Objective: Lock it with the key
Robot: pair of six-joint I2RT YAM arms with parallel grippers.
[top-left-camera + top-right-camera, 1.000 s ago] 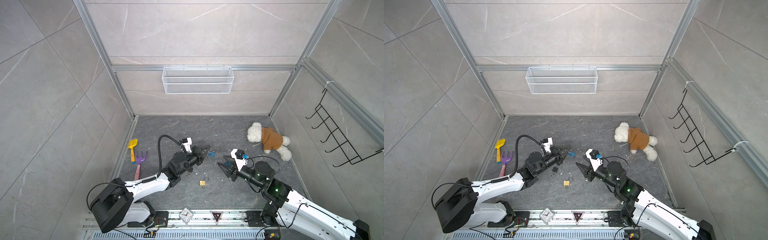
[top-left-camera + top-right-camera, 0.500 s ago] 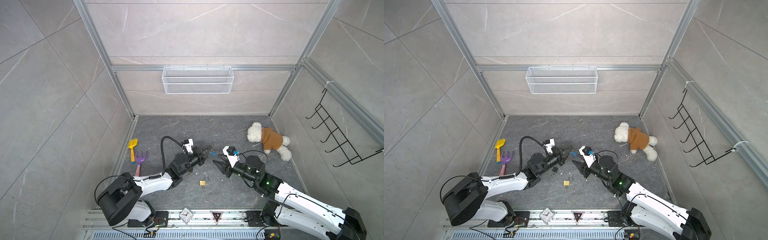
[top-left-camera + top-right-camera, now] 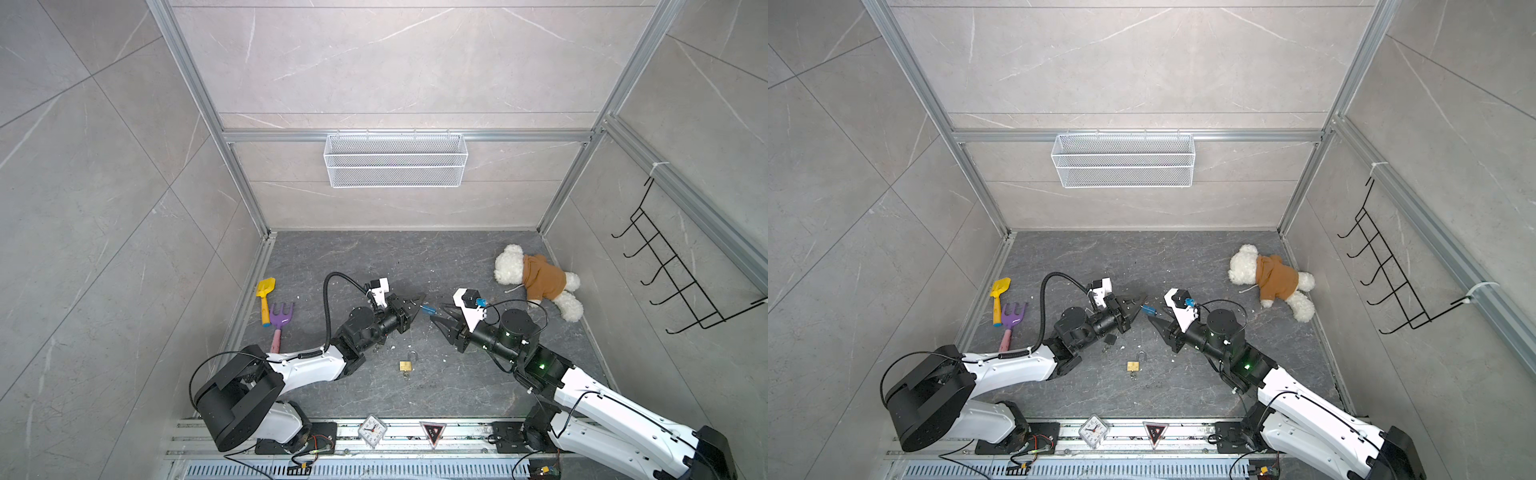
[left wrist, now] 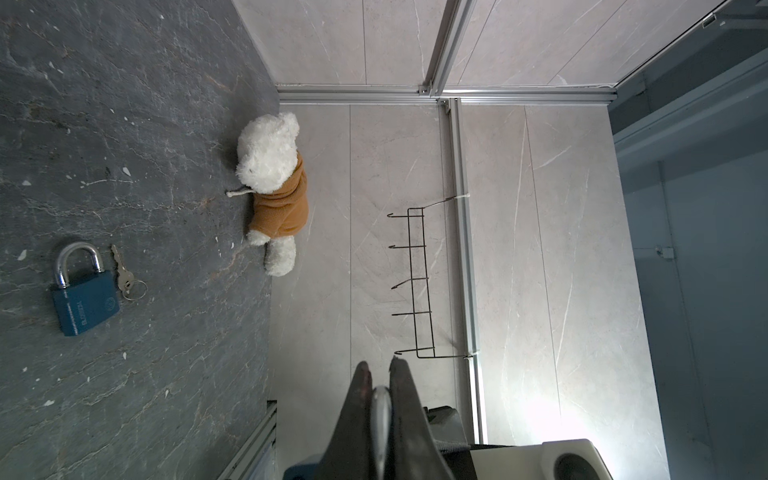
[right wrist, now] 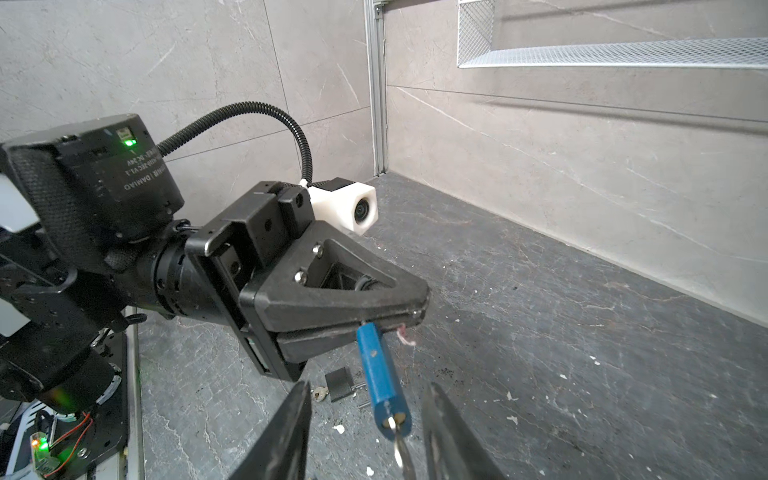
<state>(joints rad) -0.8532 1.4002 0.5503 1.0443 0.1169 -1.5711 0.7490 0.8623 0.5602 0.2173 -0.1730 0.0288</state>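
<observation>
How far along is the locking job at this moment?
Done: the left gripper holds the blue padlock off the floor by its top, and the key sits in its keyhole. In hand: the right gripper is open, jaws either side of the key. Remaining: grip and turn it; whether the shackle is closed cannot be seen.

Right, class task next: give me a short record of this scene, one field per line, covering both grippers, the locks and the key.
left gripper: shut on the shackle of the blue padlock, which hangs clear of the floor
key: sticking out of the blue padlock's underside
right gripper: open, jaws either side of the key, not gripping it
on the floor: brass padlock and small black padlock, both lying loose
</observation>
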